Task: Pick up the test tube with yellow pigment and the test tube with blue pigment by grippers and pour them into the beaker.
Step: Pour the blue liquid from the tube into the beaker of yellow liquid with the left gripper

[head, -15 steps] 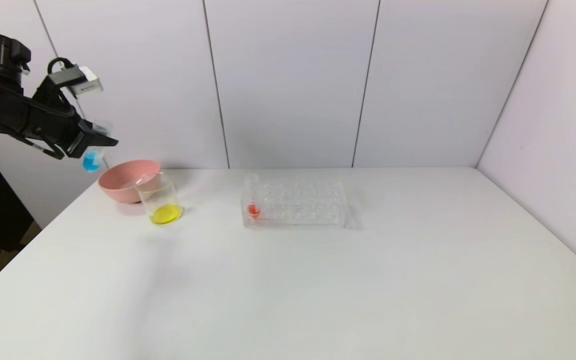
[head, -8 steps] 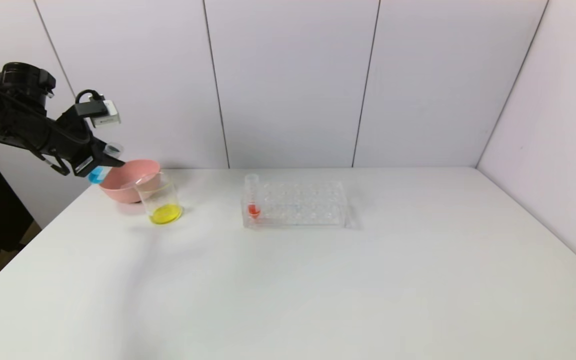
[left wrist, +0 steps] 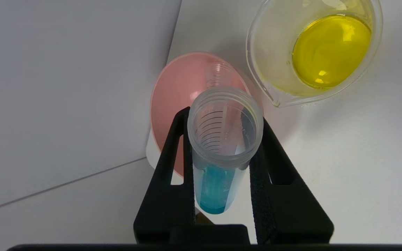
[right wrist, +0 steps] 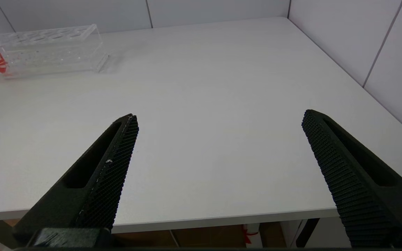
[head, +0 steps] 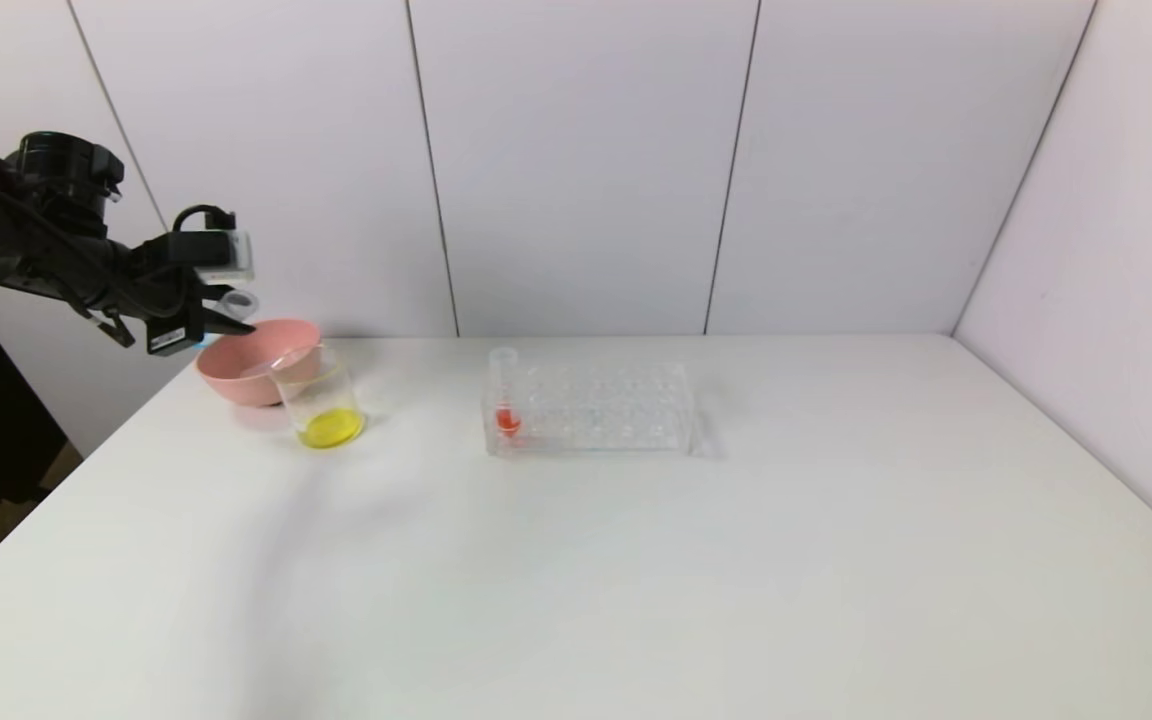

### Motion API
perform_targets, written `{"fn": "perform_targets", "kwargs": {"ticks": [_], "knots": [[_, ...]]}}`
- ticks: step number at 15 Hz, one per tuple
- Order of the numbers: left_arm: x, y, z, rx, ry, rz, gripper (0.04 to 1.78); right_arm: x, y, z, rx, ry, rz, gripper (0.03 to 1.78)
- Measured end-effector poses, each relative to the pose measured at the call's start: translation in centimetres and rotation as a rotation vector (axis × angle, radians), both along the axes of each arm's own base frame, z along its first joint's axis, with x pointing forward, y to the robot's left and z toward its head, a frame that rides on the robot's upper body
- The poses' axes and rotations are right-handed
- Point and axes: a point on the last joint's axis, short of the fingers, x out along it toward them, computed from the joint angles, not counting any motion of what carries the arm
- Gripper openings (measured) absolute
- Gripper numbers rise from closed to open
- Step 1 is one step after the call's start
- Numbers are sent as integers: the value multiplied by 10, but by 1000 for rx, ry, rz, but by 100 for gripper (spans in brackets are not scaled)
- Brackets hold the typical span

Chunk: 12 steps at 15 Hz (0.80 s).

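Note:
My left gripper [head: 226, 322] hangs at the table's far left, over the left rim of the pink bowl [head: 248, 368]. It is shut on the test tube with blue pigment [left wrist: 224, 146]. The tube is tilted and its open mouth [head: 239, 300] points up and to the right. Blue liquid [left wrist: 213, 190] sits at the tube's closed end. The beaker stands just in front of the bowl and holds yellow liquid [left wrist: 330, 52]. An empty clear tube [left wrist: 217, 71] lies in the bowl; I cannot tell whether it is the test tube with yellow pigment. My right gripper [right wrist: 218, 118] is open over the table's near edge, holding nothing.
A clear tube rack [head: 591, 405] stands mid-table at the back, with a red-liquid tube [head: 505, 392] upright at its left end. White wall panels close in behind and to the right. The table's left edge [head: 86, 450] runs close by the bowl.
My left gripper has come down and to the right with the blue tube, from well above the table's left edge to just over the bowl's rim. The tube has tipped further over.

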Motion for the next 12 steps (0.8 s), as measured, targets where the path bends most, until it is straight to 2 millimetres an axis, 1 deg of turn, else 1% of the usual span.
{"fn": "perform_targets", "kwargs": {"ticks": [5, 12], "knots": [[1, -7, 1, 139, -48, -121, 46, 0, 0, 0, 0, 0, 1, 171], [3, -18, 0, 185, -35, -128, 46, 0, 0, 0, 0, 0, 0, 171]]}}
